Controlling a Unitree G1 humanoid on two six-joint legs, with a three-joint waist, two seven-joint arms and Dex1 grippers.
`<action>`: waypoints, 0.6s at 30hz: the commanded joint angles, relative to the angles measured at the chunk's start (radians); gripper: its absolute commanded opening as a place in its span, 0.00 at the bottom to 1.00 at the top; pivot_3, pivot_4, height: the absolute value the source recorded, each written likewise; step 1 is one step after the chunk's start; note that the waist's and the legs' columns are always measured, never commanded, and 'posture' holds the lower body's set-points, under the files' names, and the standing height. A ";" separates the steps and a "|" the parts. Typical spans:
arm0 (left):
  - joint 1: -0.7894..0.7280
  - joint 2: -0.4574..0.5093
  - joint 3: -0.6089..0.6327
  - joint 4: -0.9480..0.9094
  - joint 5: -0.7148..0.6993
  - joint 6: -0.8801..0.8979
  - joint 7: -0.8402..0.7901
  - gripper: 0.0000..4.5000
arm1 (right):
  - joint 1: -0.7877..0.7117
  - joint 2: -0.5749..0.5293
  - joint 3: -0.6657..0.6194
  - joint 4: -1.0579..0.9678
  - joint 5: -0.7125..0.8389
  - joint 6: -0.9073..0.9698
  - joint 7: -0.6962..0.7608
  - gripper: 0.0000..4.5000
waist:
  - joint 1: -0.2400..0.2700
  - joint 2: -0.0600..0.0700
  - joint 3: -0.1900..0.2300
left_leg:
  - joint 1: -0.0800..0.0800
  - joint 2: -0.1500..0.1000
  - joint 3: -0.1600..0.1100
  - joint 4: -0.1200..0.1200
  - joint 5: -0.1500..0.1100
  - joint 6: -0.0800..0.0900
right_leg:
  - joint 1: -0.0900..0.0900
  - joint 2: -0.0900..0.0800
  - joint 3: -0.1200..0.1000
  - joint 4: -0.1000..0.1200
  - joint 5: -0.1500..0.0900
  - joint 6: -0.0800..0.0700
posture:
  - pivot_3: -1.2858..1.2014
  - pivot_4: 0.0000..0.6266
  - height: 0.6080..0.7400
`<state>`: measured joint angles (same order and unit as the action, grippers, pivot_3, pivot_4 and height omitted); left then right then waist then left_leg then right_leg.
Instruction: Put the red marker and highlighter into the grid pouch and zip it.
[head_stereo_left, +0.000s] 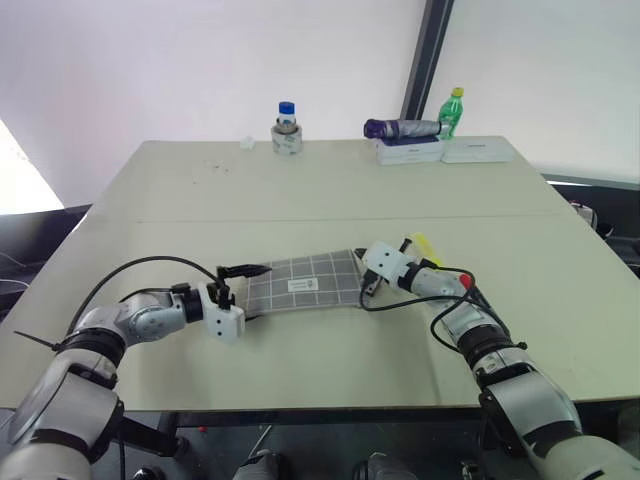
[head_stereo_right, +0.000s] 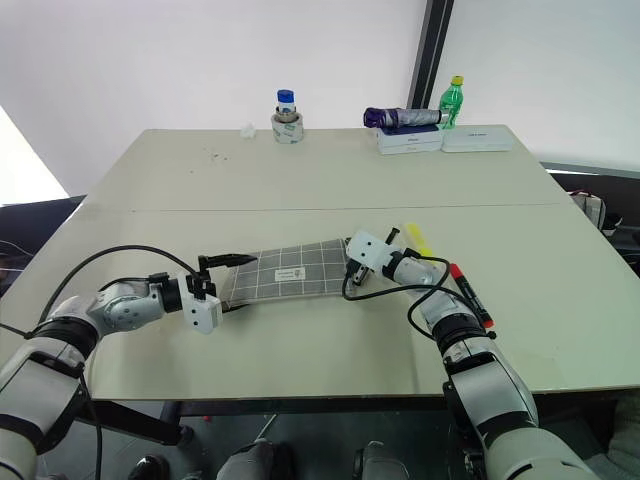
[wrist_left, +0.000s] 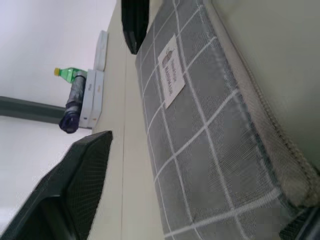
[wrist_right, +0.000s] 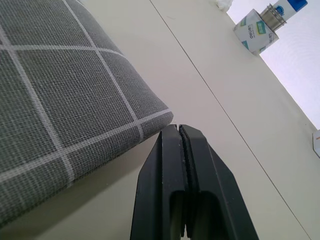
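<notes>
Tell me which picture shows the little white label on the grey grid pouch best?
The left wrist view: the small white label on the grey fabric grid pouch looks big there, with print on it. Both eye views show it as a tiny white patch mid-pouch. The right wrist view catches just a pouch corner.

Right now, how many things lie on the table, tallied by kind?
Pens: 2, red marker and highlighter
Pouches: 1, grid pouch
Bottles: 2, green bottle, blue-capped bottle
Boxes: 2, white boxes
Umbrellas: 1, purple umbrella
Total: 8
</notes>
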<state>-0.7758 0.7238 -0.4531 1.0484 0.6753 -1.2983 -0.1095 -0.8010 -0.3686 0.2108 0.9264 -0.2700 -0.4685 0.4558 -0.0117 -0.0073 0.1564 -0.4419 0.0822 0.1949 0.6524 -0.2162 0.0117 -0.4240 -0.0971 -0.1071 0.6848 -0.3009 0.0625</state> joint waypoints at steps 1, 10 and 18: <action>0.020 -0.013 -0.042 0.006 0.018 -0.016 -0.042 0.57 | -0.014 -0.003 -0.005 -0.041 0.004 -0.020 -0.011 0.00 | -0.002 0.000 0.000 | 0.000 0.000 0.000 0.000 0.000 0.000 | 0.000 0.000 0.000 0.000 0.000 0.000 | 0.52 0.24 1.00; 0.040 -0.004 -0.029 0.007 -0.036 -0.033 -0.087 0.01 | -0.002 -0.007 -0.037 -0.078 0.089 0.002 0.094 0.00 | -0.008 0.002 -0.001 | 0.001 0.000 0.000 0.000 0.000 0.000 | 0.000 0.000 0.000 0.000 0.000 0.000 | 0.52 0.24 1.00; 0.126 -0.019 0.079 -0.014 -0.364 0.062 -0.256 0.00 | 0.094 -0.069 -0.160 -0.353 0.349 0.197 0.312 0.56 | -0.009 0.002 -0.001 | 0.001 0.001 -0.003 0.000 0.000 0.000 | 0.000 0.000 0.000 0.000 0.000 0.000 | 0.52 0.24 1.00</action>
<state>-0.6855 0.7064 -0.3797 1.0354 0.3751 -1.2698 -0.3082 -0.7085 -0.4209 0.0953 0.6709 0.0012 -0.3209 0.7307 -0.0202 -0.0049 0.1551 -0.4414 0.0834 0.1913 0.6521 -0.2162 0.0117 -0.4241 -0.0967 -0.1066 0.6849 -0.3009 0.0626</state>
